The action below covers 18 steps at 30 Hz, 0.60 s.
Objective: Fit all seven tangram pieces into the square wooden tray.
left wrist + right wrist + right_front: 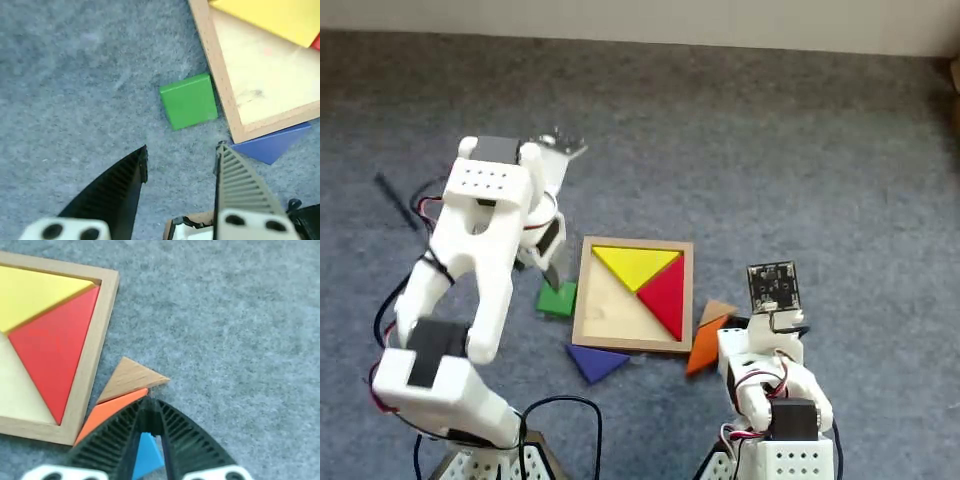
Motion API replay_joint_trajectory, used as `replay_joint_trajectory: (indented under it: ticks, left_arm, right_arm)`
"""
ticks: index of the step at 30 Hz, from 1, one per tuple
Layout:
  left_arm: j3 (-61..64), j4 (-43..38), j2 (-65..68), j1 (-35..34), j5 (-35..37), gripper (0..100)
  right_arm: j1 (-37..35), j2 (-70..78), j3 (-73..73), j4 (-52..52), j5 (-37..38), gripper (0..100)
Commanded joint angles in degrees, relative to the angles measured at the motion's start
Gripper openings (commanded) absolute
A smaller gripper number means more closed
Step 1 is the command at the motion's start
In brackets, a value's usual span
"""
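The square wooden tray (586,318) holds a yellow triangle (632,265) and a red triangle (666,296). A green square (189,101) lies on the carpet against the tray's outer left side. My left gripper (181,154) hovers open just short of it, nothing between its fingers. A dark blue triangle (597,360) lies by the tray's near corner. An orange piece (109,412) and a wood-coloured triangle (130,377) rest outside the tray's right edge. My right gripper (149,404) is shut, its tips over the orange piece's end. A light blue piece (147,452) shows in the gap behind the tips.
Grey carpet covers the floor, with open room to the right of the tray and behind it. The tray's near-left half (260,75), cut corner to corner, is bare wood. Cables trail by the left arm's base (550,405).
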Motion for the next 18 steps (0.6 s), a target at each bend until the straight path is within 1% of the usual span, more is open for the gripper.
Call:
replay_joint_trajectory:
  ticks: [1,6,13,18]
  left_arm:
    - [1.7,-0.4,5.0,-0.5,0.7,23]
    - [1.6,-5.5,11.0,-0.4,5.6,23]
    - [1.6,-9.1,15.8,2.8,6.2,23]
    - [-0.5,-10.9,17.8,3.5,13.3,23]
  right_arm:
    - [0.8,-0.7,6.6,0.1,0.7,2.0]
    - [0.8,-0.7,6.6,0.1,0.7,2.0]
    - [0.8,-0.7,6.6,0.1,0.7,2.0]
    - [0.8,-0.7,6.6,0.1,0.7,2.0]
